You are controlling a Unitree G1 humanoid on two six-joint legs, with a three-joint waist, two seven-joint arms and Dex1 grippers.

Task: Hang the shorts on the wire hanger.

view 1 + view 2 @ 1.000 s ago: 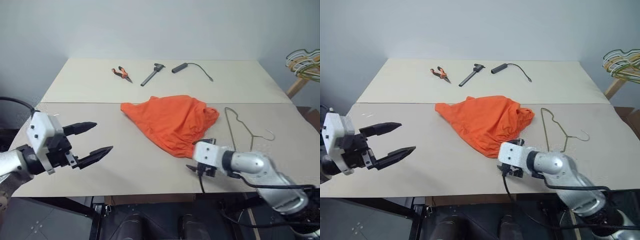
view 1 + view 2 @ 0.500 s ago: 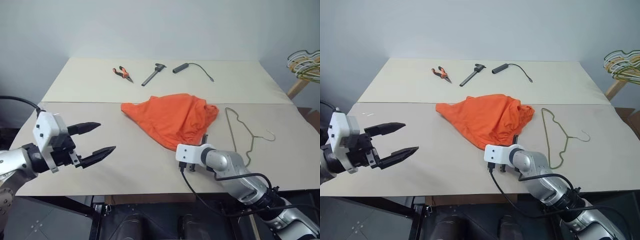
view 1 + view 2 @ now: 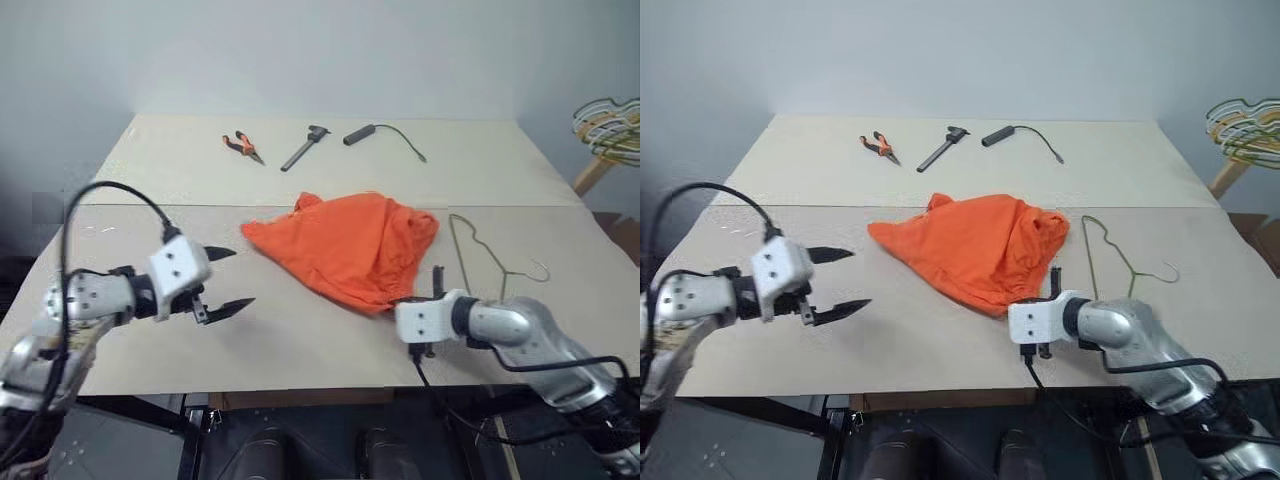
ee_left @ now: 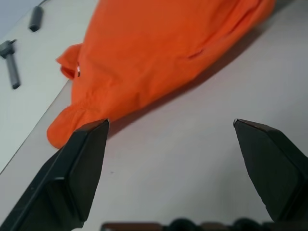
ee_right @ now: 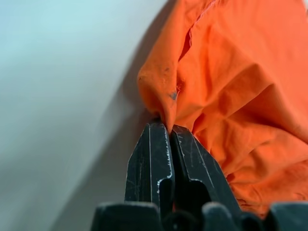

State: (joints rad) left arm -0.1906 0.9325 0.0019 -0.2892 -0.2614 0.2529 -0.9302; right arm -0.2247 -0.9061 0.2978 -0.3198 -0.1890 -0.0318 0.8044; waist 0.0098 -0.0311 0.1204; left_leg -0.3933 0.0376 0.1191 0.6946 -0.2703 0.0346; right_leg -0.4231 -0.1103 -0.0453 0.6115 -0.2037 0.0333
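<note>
We see the shorts (image 3: 345, 243), crumpled soft orange fabric, at the centre of the matte beige surface (image 3: 300, 330), with the thin triangular wire hanger (image 3: 478, 255) just beside them at 3 o'clock. The right gripper (image 5: 166, 132) has its jaws pinched tight on a fabric fold at the shorts' 5 o'clock edge. The left gripper (image 3: 226, 279), at 9 o'clock, holds its black tapered jaws spread wide and empty.

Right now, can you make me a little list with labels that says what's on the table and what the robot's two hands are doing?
shorts: orange, crumpled in the middle of the table
wire hanger: flat on the table, right of the shorts, untouched
right gripper: shut on the near edge of the shorts
left gripper: open, near the shorts' left end, holding nothing
far edge: pliers, a dark tool, a black cable
</note>
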